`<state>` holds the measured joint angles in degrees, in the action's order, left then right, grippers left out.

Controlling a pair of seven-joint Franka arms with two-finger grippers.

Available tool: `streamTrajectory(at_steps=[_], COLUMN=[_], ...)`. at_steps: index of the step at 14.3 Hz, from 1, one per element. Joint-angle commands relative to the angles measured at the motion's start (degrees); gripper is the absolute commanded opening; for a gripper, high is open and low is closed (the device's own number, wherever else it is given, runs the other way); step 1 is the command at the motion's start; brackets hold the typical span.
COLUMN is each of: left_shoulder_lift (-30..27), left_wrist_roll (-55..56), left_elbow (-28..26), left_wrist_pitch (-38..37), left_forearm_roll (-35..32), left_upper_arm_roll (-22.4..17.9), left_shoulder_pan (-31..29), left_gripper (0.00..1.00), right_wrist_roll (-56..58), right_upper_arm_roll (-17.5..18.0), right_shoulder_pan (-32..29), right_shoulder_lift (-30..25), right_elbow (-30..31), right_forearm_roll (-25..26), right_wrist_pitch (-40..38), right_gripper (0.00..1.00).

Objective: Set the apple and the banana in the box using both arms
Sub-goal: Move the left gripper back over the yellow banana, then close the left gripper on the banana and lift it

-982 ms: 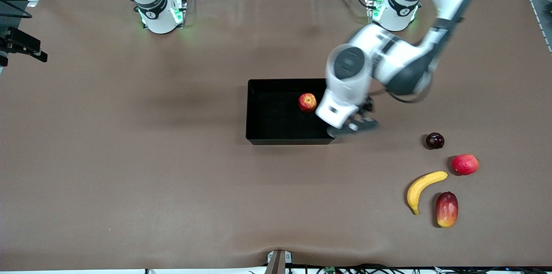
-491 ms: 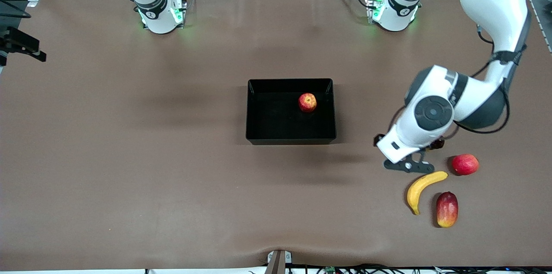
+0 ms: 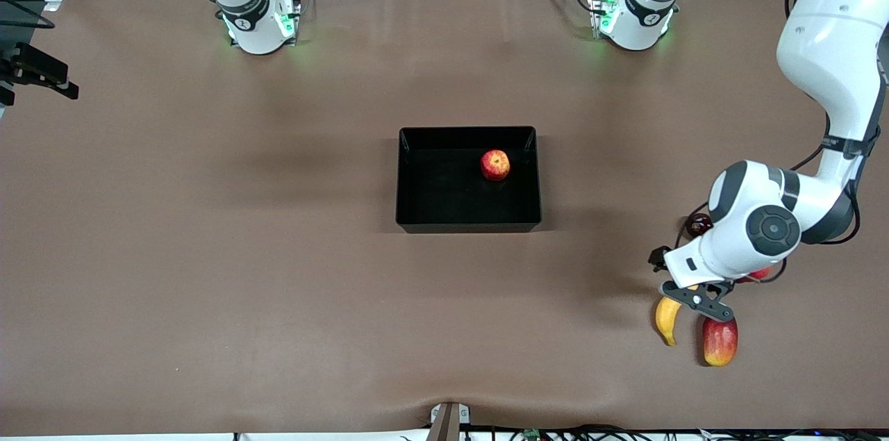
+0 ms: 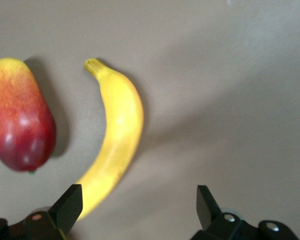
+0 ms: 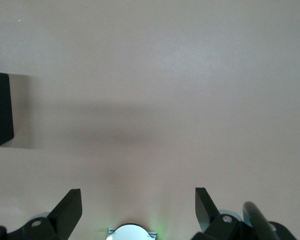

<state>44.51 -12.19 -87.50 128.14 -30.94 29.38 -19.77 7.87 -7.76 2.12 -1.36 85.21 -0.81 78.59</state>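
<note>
At the middle of the table the black box is already holding the apple, so half of the work is looking done. Toward the left arm's end, the banana is still lying on the table beside a mango, bright yellow and curved. Over it the left gripper is hanging with fingers wide and empty. The right gripper is waiting over bare table, fingers wide too.
</note>
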Motion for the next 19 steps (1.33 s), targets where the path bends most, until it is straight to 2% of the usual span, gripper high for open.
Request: streamTrajectory(at_steps=[1, 3, 4, 5, 6, 7, 8, 12, 13, 16, 19], left_shoulder_lift=[2.59, 4.35, 4.87, 5.14, 5.14, 5.14, 4.8, 3.13, 2.43, -0.29, -2.76], left_wrist_roll=[-9.22, -13.02, -13.38, -14.0, -15.48, -15.15, -14.88, -15.32, -15.23, -13.83, -2.89], left_elbow=[1.28, 1.28, 1.28, 1.19, 1.28, 1.28, 1.28, 1.46, 1.46, 1.72, 2.51], left_wrist_pitch=[5.25, 8.25, 9.39, 10.45, 10.98, 10.99, 10.99, 10.2, 9.94, 2.49, -5.69], left_forearm_roll=[-1.14, -1.14, -1.23, -1.32, -1.23, -1.05, -0.79, -0.62, -0.53, -0.44, -0.52], left_upper_arm_roll=[-2.22, -2.58, -3.19, -3.98, -4.07, -4.07, -4.07, -3.11, -1.19, 5.66, 11.46], left_shoulder_pan=[0.79, 0.26, 0.26, 0.26, 0.34, 0.43, 0.69, 1.05, 1.05, 0.17, 0.87], left_gripper=[1.0, 0.99, 0.92, 0.77, 0.47, 0.12, 0.0, 0.0, 0.0, 0.0, 0.0], right_wrist_roll=[-6.19, -6.03, -5.85, -5.85, -5.85, -5.94, -5.94, -6.02, -6.02, -5.94, -5.85], right_upper_arm_roll=[1.26, 1.08, 1.08, 0.99, 0.99, 0.99, 0.91, 0.99, 0.91, 0.91, 0.99], right_shoulder_pan=[-1.07, -1.24, -1.24, -1.24, -1.24, -1.24, -1.41, -1.77, -1.86, -1.94, -1.86], right_shoulder_lift=[-1.28, -1.28, -1.02, -1.01, -0.93, -1.01, -0.93, -0.84, -0.84, -0.75, -0.75], right_elbow=[0.22, 0.14, 0.05, -0.04, -0.04, -0.04, -0.04, -0.04, -0.04, -0.13, -0.48], right_forearm_roll=[0.63, 0.63, 0.72, 0.72, 0.72, 0.72, 0.63, 0.46, 0.11, -0.07, 0.02], right_wrist_pitch=[-1.5, -1.95, -1.86, -1.77, -1.86, -1.95, -2.04, -1.95, -1.95, -1.86, -1.77], right_gripper=[1.0, 1.0, 1.0, 1.0, 1.0, 1.0, 1.0, 1.0, 1.0, 1.0, 1.0])
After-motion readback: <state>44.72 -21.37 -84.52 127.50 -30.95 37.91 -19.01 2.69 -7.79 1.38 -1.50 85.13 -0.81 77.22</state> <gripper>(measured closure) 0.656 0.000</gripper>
